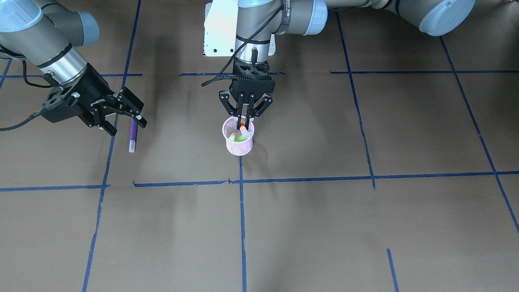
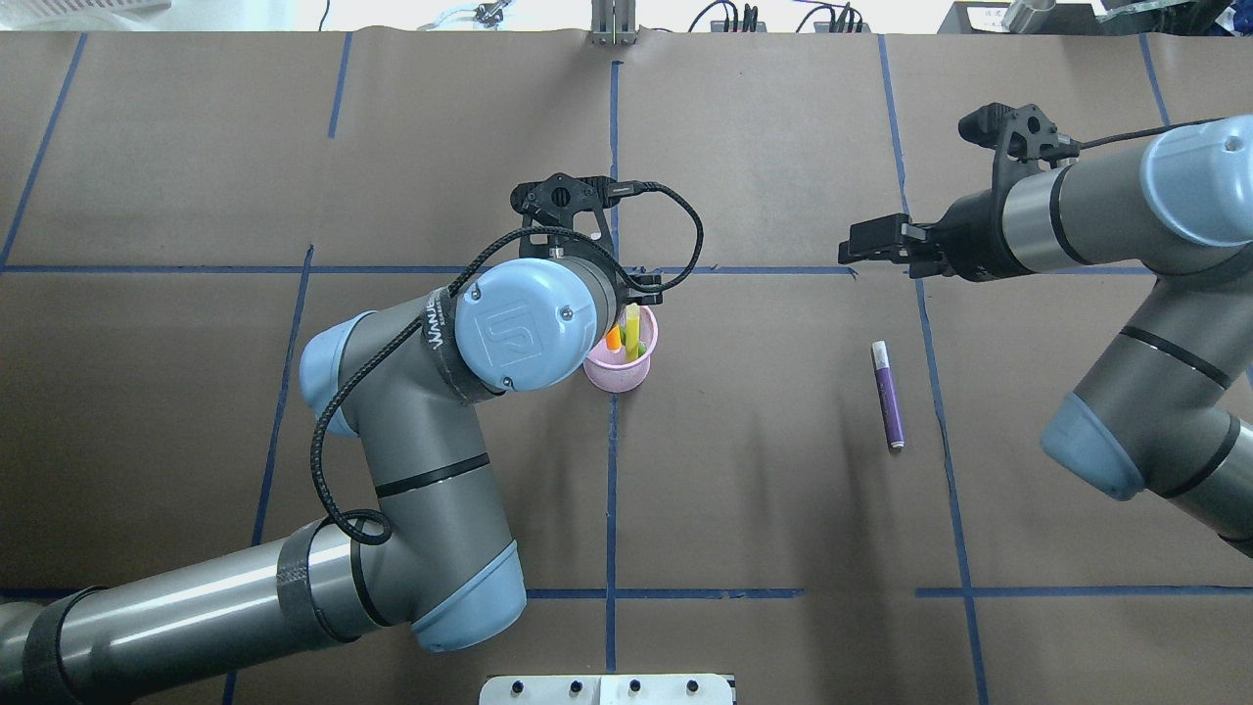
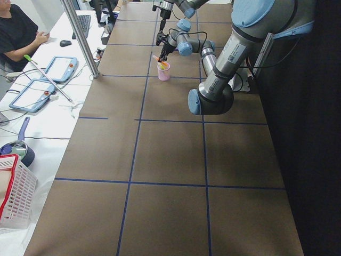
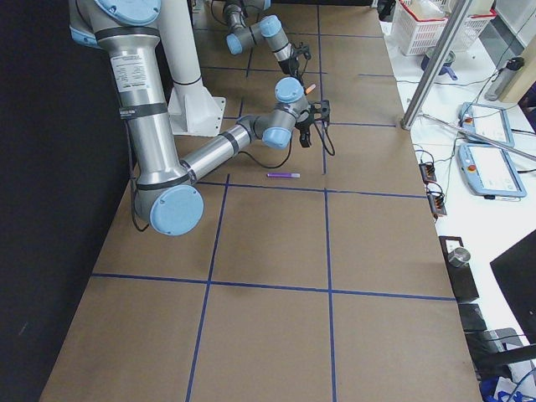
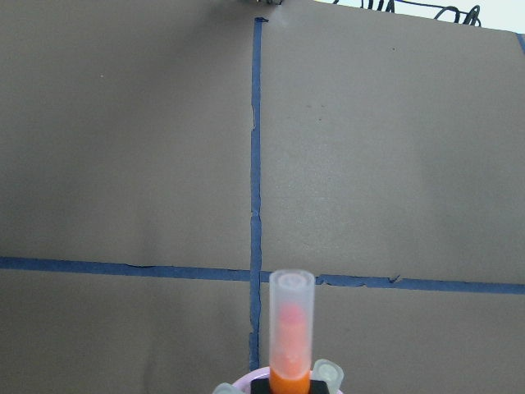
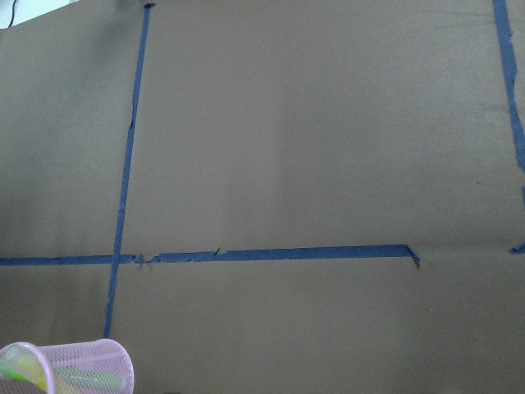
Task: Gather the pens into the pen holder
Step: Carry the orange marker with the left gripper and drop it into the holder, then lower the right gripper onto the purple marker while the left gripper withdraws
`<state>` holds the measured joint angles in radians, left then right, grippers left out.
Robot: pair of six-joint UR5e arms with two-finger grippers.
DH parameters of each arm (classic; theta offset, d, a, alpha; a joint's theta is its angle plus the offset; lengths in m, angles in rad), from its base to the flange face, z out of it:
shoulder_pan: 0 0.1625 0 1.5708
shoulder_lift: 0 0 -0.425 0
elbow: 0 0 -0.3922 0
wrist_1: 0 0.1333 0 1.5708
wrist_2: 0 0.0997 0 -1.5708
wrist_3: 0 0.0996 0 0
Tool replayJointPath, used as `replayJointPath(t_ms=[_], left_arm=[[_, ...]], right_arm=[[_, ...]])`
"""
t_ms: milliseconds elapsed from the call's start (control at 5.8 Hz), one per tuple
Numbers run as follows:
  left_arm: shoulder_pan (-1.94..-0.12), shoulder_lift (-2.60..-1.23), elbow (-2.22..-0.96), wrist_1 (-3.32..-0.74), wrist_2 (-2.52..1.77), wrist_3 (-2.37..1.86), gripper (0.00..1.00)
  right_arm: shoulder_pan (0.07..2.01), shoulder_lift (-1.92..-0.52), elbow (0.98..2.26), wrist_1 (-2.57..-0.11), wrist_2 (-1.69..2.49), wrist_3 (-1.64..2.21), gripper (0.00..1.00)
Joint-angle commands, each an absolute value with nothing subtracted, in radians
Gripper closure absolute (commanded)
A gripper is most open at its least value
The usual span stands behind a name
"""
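Observation:
The pink mesh pen holder point(image 1: 239, 148) stands at the table's middle, and also shows in the overhead view point(image 2: 618, 375). A green pen point(image 1: 239, 138) leans inside it. My left gripper point(image 1: 244, 121) hangs right over the holder's mouth, shut on the orange pen point(image 1: 243, 129), which is tilted with its lower end inside the holder. The left wrist view shows that pen's pale cap point(image 5: 292, 324). The purple pen point(image 1: 133, 138) lies flat on the table, also seen from overhead point(image 2: 888, 395). My right gripper point(image 1: 123, 121) is open and empty, held above the table just beyond that pen.
Brown paper with blue tape lines point(image 1: 242, 211) covers the table. The right wrist view shows the holder point(image 6: 82, 365) at its bottom left corner. Operators' desks with tablets point(image 3: 53, 69) and a red-rimmed basket point(image 3: 13, 197) stand beyond the table's far edge.

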<state>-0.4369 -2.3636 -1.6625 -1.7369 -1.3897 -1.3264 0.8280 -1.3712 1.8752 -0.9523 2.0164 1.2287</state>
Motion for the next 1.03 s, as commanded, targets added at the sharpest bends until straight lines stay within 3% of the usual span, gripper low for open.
replayJointPath(t_ms=[0, 172, 345, 862], left_arm=[[-0.436, -2.362, -1.64, -1.775, -1.382, -1.333, 0.68], [-0.437, -2.362, -1.641, -1.776, -1.384, -1.328, 0.22], [-0.439, -2.361, -1.649, -1.785, -1.384, -1.327, 0.07], [-0.472, -2.306, -1.79, -1.789, -1.39, -1.333, 0.07]], right_arm=[[0.828, -1.422, 1.896, -0.956, 2.012, 1.232, 0.0], [0.827, -1.416, 1.893, -0.968, 2.043, 1.232, 0.0], [0.825, -1.416, 1.894, -0.997, 2.043, 1.235, 0.0], [0.816, -1.407, 1.884, -1.131, 2.068, 1.236, 0.0]])
